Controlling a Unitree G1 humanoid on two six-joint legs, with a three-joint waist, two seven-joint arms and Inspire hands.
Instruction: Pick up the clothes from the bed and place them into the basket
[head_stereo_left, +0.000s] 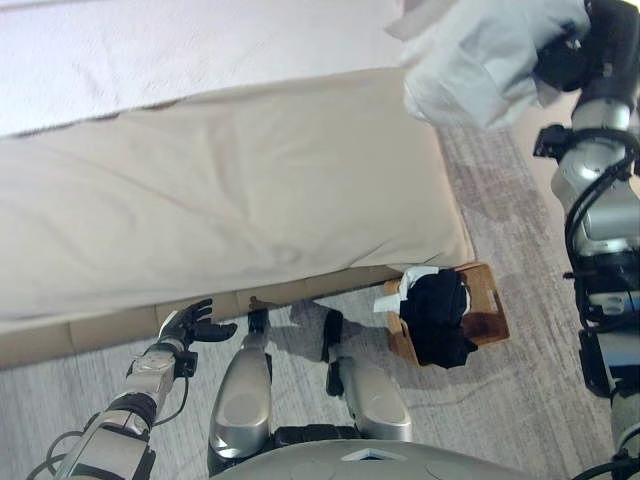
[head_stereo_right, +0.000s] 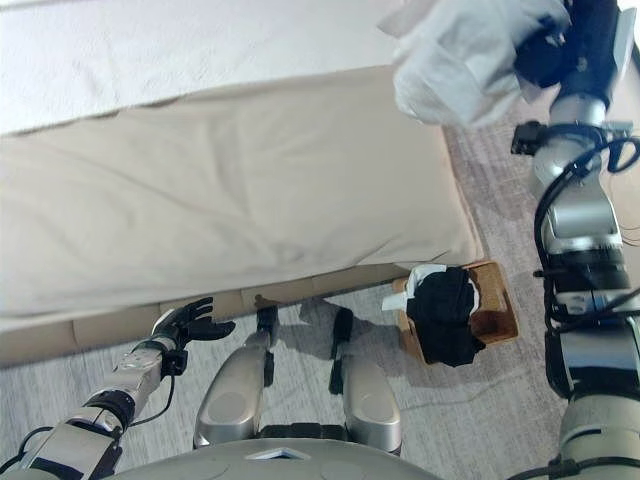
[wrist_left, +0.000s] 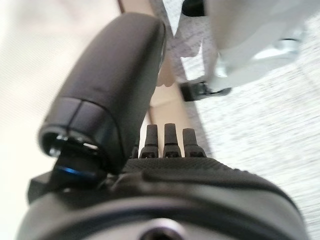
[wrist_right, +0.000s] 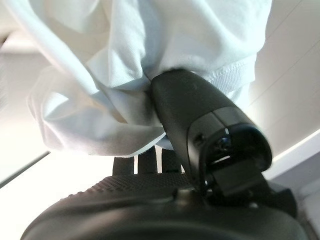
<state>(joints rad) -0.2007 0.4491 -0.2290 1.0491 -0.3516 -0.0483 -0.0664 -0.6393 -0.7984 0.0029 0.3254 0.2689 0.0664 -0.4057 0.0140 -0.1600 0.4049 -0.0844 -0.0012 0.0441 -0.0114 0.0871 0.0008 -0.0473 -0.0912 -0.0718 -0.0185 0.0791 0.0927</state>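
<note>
My right hand (head_stereo_left: 565, 60) is clenched on a white garment (head_stereo_left: 470, 60) raised above the bed (head_stereo_left: 230, 190), dark clothes (head_stereo_left: 438, 318) already lie in the basket (head_stereo_left: 492, 305), and my left hand (head_stereo_left: 190, 325) hangs relaxed, holding nothing.

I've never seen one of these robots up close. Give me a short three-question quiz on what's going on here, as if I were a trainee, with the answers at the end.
1. True or false: the right hand is shut on a pale garment held up over the bed's far corner.
2. What already lies in the wooden basket on the floor? A) nothing B) dark clothing with a bit of white C) a pillow
3. Fill in: the left hand, low beside the bed's edge, holds ____.

Key
1. True: the right wrist view shows thumb and fingers pinching the cloth.
2. B.
3. Nothing: its fingers are relaxed and apart.
</note>
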